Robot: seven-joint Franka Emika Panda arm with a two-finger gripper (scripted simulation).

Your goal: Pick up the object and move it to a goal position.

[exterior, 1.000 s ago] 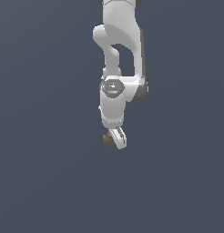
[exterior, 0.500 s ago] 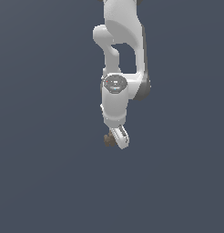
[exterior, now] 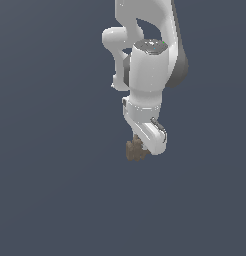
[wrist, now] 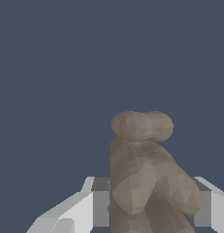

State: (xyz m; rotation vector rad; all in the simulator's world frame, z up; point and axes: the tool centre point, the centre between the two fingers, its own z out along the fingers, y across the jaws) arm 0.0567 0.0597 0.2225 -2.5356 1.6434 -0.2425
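Close up in the wrist view, the brown lumpy object sits between the two white fingers, which squeeze it from both sides. Farther off, in the exterior view, the gripper hangs under the white arm with the object at its tip

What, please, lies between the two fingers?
The brown object sits between the fingers, filling the gap; the wrist view shows it best.
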